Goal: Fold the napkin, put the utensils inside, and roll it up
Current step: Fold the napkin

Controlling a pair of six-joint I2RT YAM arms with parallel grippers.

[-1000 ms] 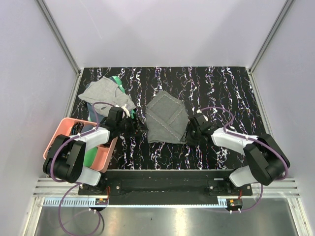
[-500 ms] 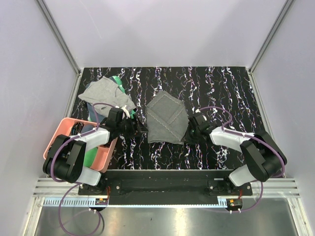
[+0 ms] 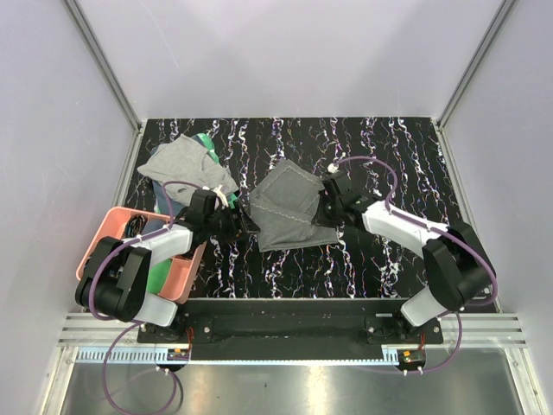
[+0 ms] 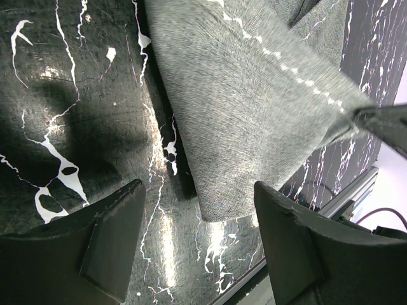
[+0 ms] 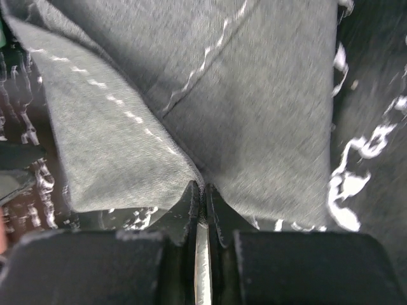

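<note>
napkin (image 3: 289, 212) lies mid-frame on the marbled table (image 3: 389, 147), part folded. right gripper (image 5: 202, 197), reaching in from lower right, is clamped tight on a raised fold at the napkin's right edge. left gripper (image 4: 197, 190) sits low, spread wide, gripping nothing, the napkin's lower-left corner between its fingers. a pink bin (image 3: 108, 238) and light grey cloth (image 3: 177, 162) sit at left. since a second ago the right gripper has carried the fold up-left; the left gripper has barely shifted.

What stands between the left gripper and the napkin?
Nothing visible. The left gripper is open, and the corner of the napkin lies right in front of it, with only bare table there. The right gripper is shut on the napkin.
</note>
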